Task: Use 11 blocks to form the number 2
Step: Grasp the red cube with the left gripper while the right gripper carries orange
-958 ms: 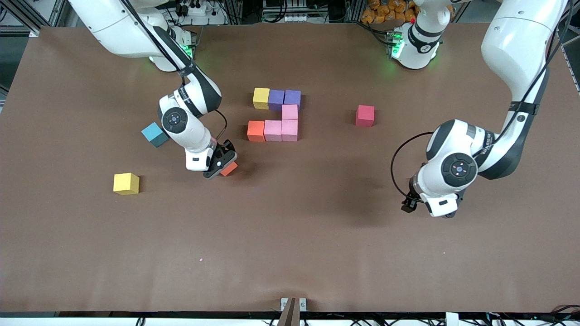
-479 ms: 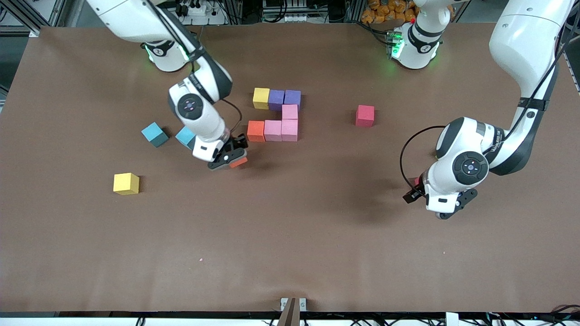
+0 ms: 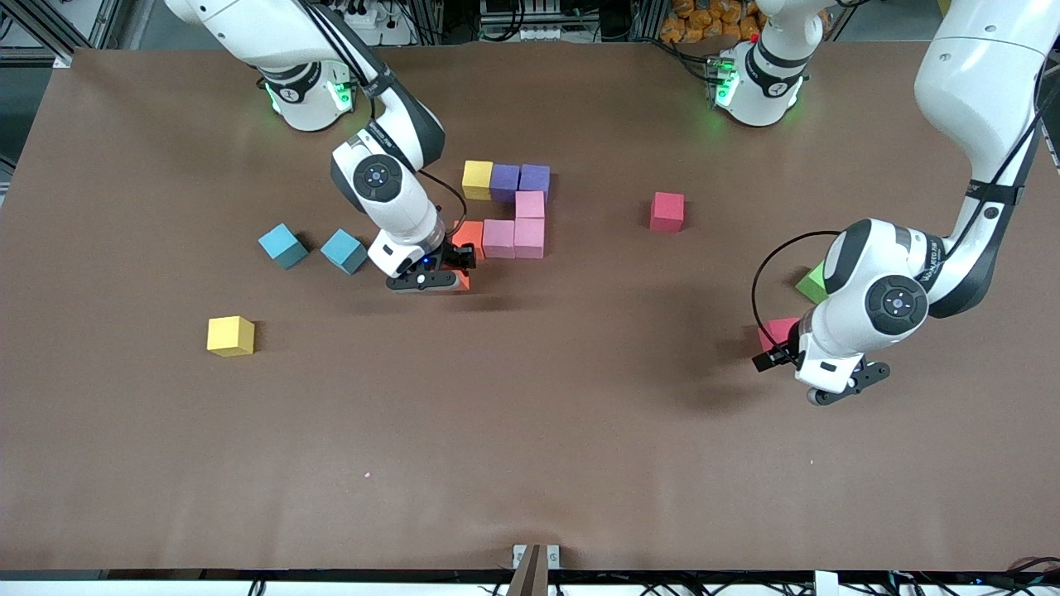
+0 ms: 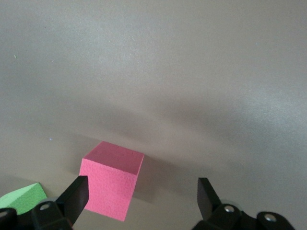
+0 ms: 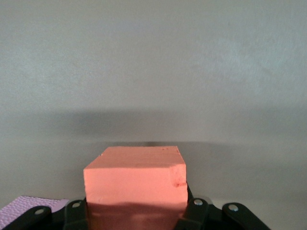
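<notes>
Seven blocks touch in a partial figure: yellow [image 3: 477, 178], two purple [image 3: 505, 180], three pale pink [image 3: 528, 236] and orange [image 3: 469, 233]. My right gripper [image 3: 447, 270] [image 5: 136, 211] is shut on a second orange block [image 3: 461, 282] [image 5: 135, 176], low over the table right beside the figure's orange one. My left gripper [image 3: 828, 382] [image 4: 142, 192] hangs open over a deep pink block [image 3: 778, 331] [image 4: 111, 184], which lies by one finger [image 4: 76, 195]. A green block [image 3: 811, 284] [image 4: 21, 199] sits beside it. A red block [image 3: 667, 211] and a yellow block [image 3: 230, 335] lie loose.
Two light blue cubes [image 3: 283, 246] [image 3: 344, 251] sit next to the right arm's hand, toward that arm's end of the table. The brown table [image 3: 530, 447] stretches wide toward the front camera.
The right gripper has carried the orange block toward the figure and now hovers close to its orange corner. The left arm swung toward its own end, uncovering the deep pink and green blocks.
</notes>
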